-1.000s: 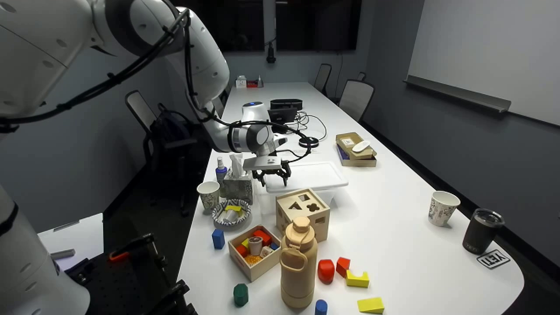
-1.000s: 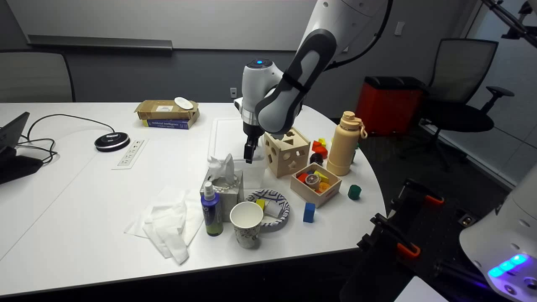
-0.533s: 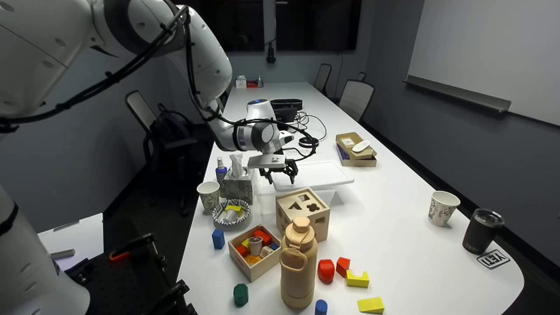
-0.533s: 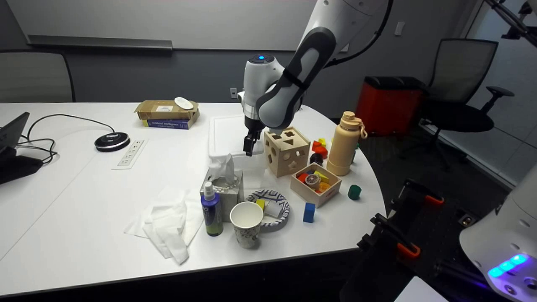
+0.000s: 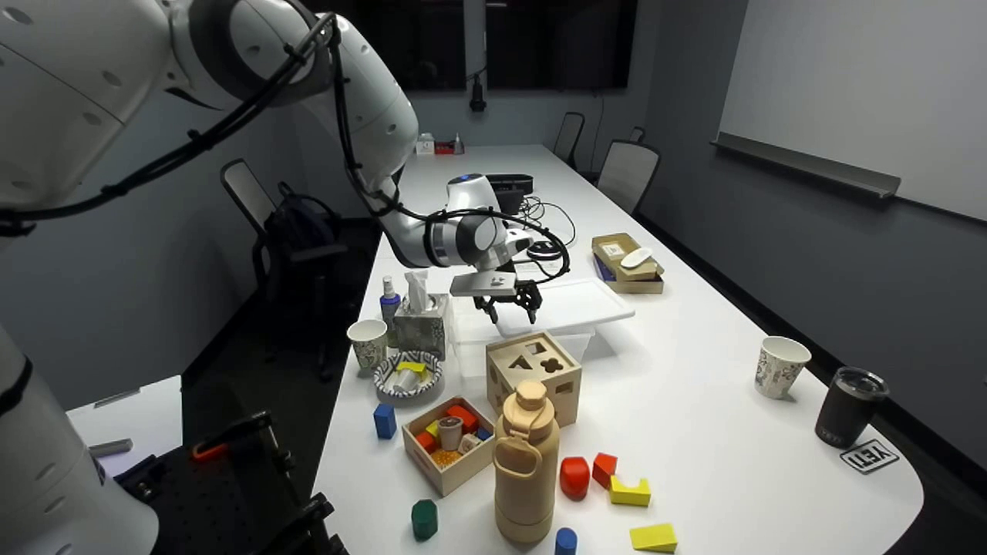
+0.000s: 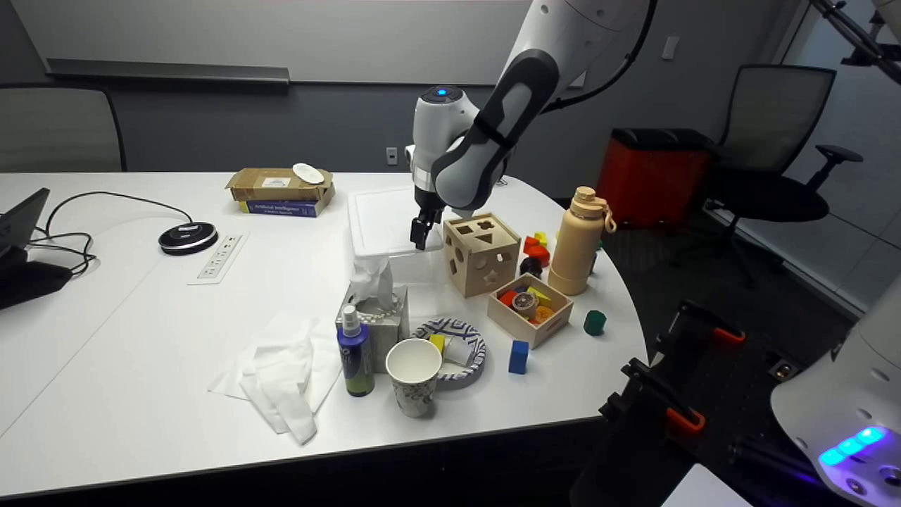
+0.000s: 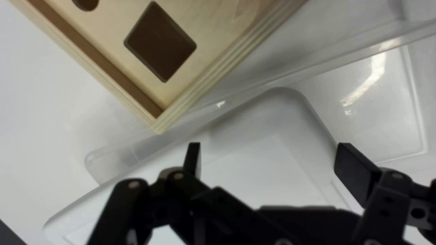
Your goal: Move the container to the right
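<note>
The container is a clear plastic box; its bare left part shows in the exterior views [image 5: 472, 351] [image 6: 417, 282] and the wrist view [image 7: 381, 105]. Its white lid [image 5: 578, 302] lies on top, slid off to one side, so part of the box is uncovered; the lid also shows in the other views [image 6: 383, 222] [image 7: 259, 170]. My gripper [image 5: 513, 317] [image 6: 421, 244] [image 7: 268, 149] is open, fingers wide apart, pointing down at the lid near its edge. Nothing shows between the fingers. I cannot tell whether the fingertips touch the lid.
A wooden shape-sorter cube [image 5: 532, 378] stands close against the container's near side. A tissue box [image 5: 421, 327] stands beside it. A patterned bowl [image 5: 409, 375], a block tray [image 5: 451, 447] and a tan bottle [image 5: 527, 470] are nearby. Cardboard boxes [image 5: 628, 266] lie further back.
My gripper has moved right in the exterior view with the tissue box left of it. The white lid has slid the same way, uncovering more of the clear box. The box has stayed put.
</note>
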You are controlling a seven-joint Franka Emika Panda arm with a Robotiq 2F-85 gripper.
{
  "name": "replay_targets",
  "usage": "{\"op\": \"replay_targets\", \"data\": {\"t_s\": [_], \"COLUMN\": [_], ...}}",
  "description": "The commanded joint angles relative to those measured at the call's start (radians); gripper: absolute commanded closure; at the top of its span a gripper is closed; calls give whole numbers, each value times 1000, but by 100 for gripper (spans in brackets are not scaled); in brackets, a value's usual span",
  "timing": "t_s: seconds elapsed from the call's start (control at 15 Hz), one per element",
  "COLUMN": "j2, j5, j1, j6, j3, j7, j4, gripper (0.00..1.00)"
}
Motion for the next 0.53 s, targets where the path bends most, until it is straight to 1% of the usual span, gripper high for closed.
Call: {"op": "replay_targets", "data": {"t_s": [0.0,0.2,0.4,0.47], "j2": [23,18,-5,-21], "j5": [1,2,12,16], "j1": [22,20,5,-5], "j6": [6,0,-43,-84], "j3": [-30,-24,8,30], "j7": [43,41,11,-14], "j4": [35,33,20,11], "gripper": [0,0,0,0]}}
